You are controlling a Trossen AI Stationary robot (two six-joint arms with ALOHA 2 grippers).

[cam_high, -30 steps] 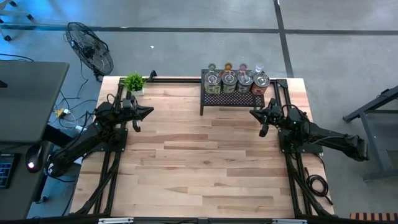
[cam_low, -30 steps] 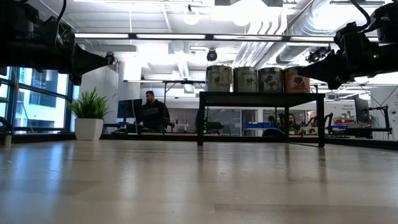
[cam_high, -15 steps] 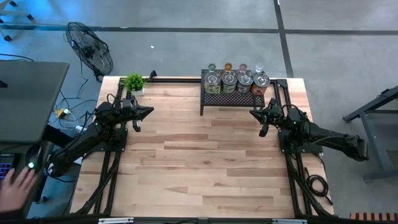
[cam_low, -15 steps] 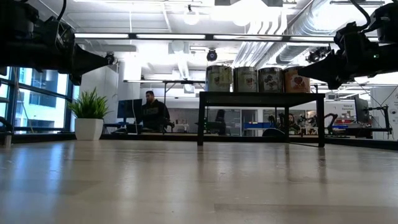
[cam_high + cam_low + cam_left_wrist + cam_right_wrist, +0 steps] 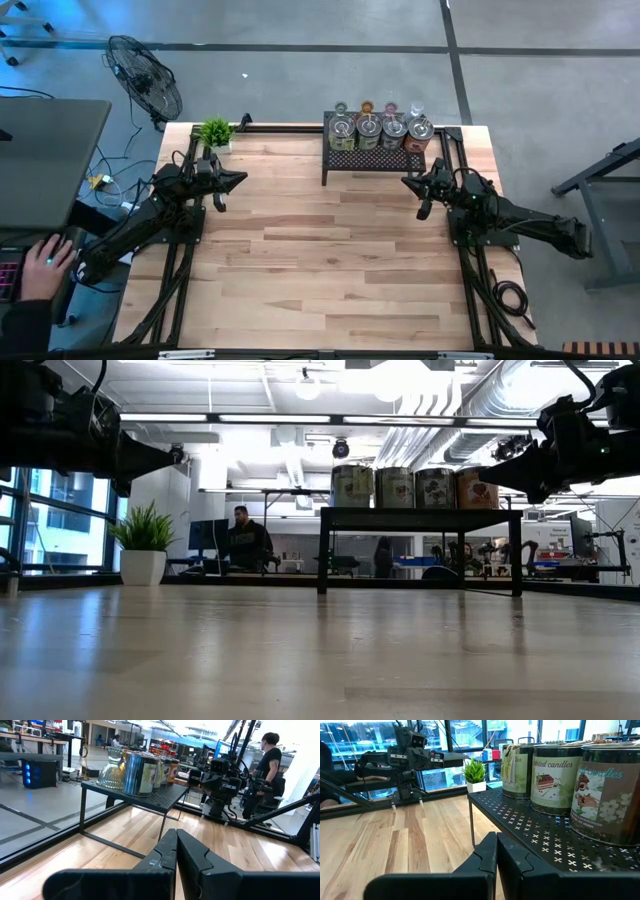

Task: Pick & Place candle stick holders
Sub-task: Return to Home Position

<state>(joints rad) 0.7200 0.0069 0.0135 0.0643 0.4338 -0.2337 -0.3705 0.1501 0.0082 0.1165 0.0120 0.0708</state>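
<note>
Four squat silver holders [image 5: 380, 130] with printed labels stand in a row on top of the black mesh rack [image 5: 375, 160] at the table's far edge. Several small glass holders [image 5: 378, 108] stand behind them. The silver ones also show in the low view [image 5: 415, 488], the right wrist view [image 5: 552, 777] and the left wrist view [image 5: 140, 772], where a clear glass one [image 5: 112, 770] stands beside them. My left gripper [image 5: 240, 180] is shut and empty, above the table to the rack's left. My right gripper [image 5: 405, 182] is shut and empty, just in front of the rack's right end.
A small potted plant [image 5: 215, 132] stands at the far left corner. Bare wood lies between the arms and toward the near edge. A person's hand [image 5: 45, 265] is at a desk off the table's left. People are in the room behind [image 5: 245, 540], [image 5: 270, 760].
Both arms have kept still. A person's hand has come into view at the desk off the table's left.
</note>
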